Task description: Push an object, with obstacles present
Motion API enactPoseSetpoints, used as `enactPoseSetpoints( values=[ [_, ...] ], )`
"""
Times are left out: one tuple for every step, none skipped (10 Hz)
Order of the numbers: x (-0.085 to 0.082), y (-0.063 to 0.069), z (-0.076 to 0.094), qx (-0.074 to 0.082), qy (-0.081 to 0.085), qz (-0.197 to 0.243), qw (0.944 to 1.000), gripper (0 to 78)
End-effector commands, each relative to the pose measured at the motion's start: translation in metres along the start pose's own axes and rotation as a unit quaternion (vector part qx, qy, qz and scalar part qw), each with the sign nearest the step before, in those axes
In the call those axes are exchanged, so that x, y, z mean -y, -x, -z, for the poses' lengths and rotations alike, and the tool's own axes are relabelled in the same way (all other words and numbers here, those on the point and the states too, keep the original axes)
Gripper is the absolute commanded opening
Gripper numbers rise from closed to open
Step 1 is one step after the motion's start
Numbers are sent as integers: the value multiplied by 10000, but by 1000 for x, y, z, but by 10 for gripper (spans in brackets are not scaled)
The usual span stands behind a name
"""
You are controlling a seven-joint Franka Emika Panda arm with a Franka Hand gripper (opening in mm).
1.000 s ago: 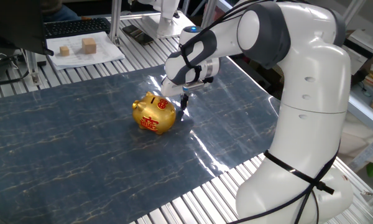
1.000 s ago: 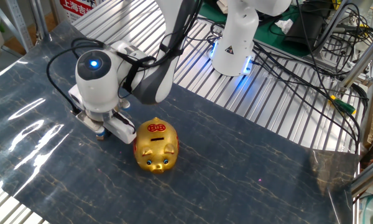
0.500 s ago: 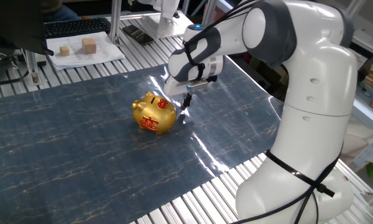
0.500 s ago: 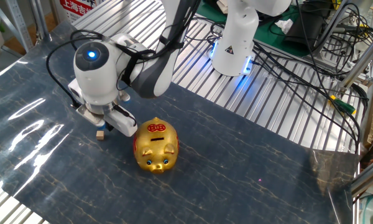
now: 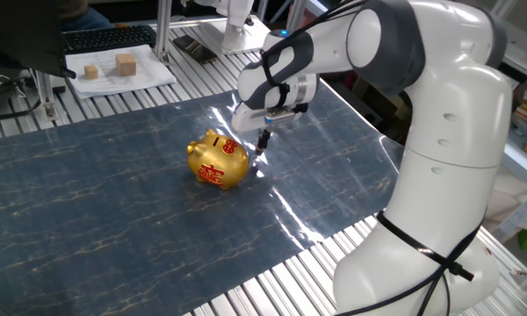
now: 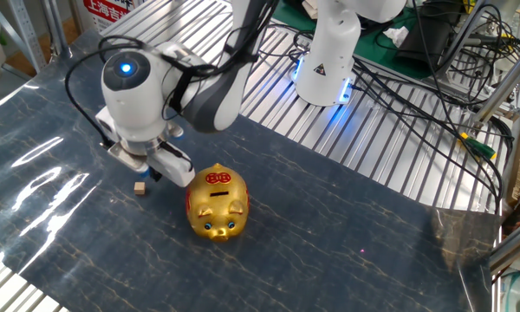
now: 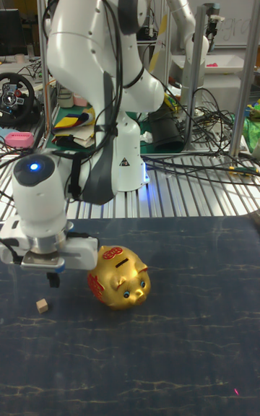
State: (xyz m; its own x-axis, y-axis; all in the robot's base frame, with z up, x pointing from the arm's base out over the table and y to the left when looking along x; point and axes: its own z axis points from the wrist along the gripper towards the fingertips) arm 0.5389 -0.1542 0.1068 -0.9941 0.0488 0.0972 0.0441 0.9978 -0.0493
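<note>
On the dark blue mat (image 5: 114,202), the cube (image 6: 139,187) lies just beside the pig (image 6: 217,204), on the side of its tail, and the gripper (image 7: 53,278) hangs a little above it and does not touch it. The fingers are pressed together.

I judge that the push may be finished or paused, because the tool is lifted off the mat; where the cube must go the pictures do not show.

If it must go past the pig, this obstacle stands directly in the way. Two wooden blocks (image 5: 111,66) on white paper (image 5: 149,77) lie well apart, beyond the mat.
</note>
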Motion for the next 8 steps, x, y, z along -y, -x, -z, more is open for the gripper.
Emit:
enactPoseSetpoints(
  values=[
    [-14,-5,17,-13,7,-10,10000,0],
    [-18,-6,24,-12,15,48,10000,0],
    [-22,-6,31,-27,18,83,10000,0],
    [-26,-6,41,-100,17,66,9999,0],
    [-31,-7,51,-133,12,65,9999,0],
    [-34,-7,61,-186,-3,25,9998,0],
    [-35,-7,65,-214,-4,11,9998,0],
    [-36,-7,73,-255,-10,-5,9997,0]
  ],
)
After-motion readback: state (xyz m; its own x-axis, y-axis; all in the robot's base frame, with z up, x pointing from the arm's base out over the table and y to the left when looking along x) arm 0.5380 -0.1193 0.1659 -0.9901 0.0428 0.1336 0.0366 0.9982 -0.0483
